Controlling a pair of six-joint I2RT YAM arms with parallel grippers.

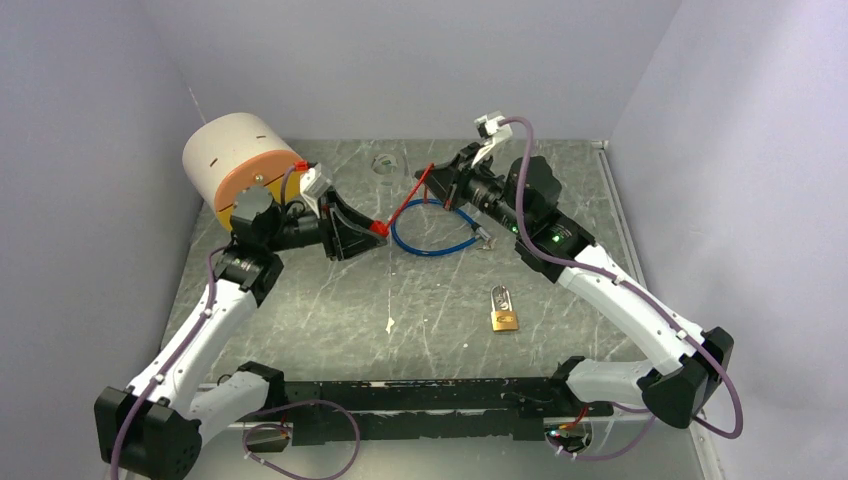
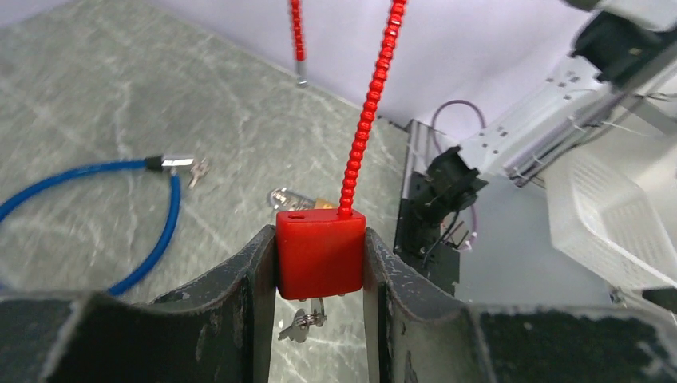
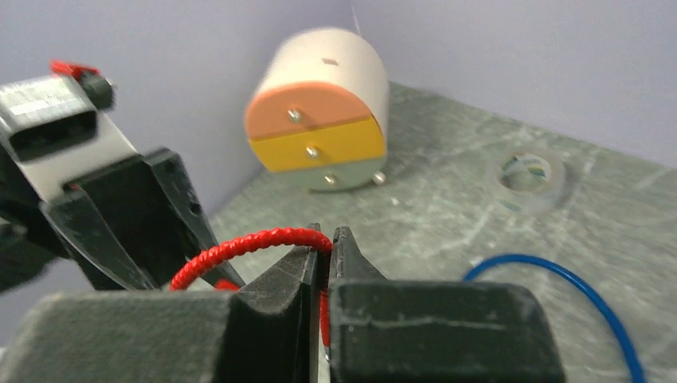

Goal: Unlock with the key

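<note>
Red plastic marks the task's thing: the red lock body (image 2: 319,251) is a small block held clear of the table (image 1: 330,300), slightly toward 10 o'clock from its middle. The left tool (image 2: 319,239) is closed on it, one finger pressed to each side face. A ribbed red cable (image 2: 367,120) rises from the block's top toward 1 o'clock, and the right tool (image 3: 323,239) pinches it with its jaws almost together. A second strand ends in a bare metal tip, apart from the block, whose top shows a small open hole. Small metal keys (image 2: 303,323) show just beneath the block; whether one sits in the keyhole cannot be told.

A white drum (image 1: 240,160) lies on its side at 10 o'clock, its end face closed by peach and yellow segments, so its inside is hidden. A tape roll (image 1: 385,165) lies flat at 12 o'clock. A blue cable (image 1: 430,254) loops on the table just at 3 o'clock of the block. A brass padlock (image 1: 504,318) lies at 4 o'clock, well apart.
</note>
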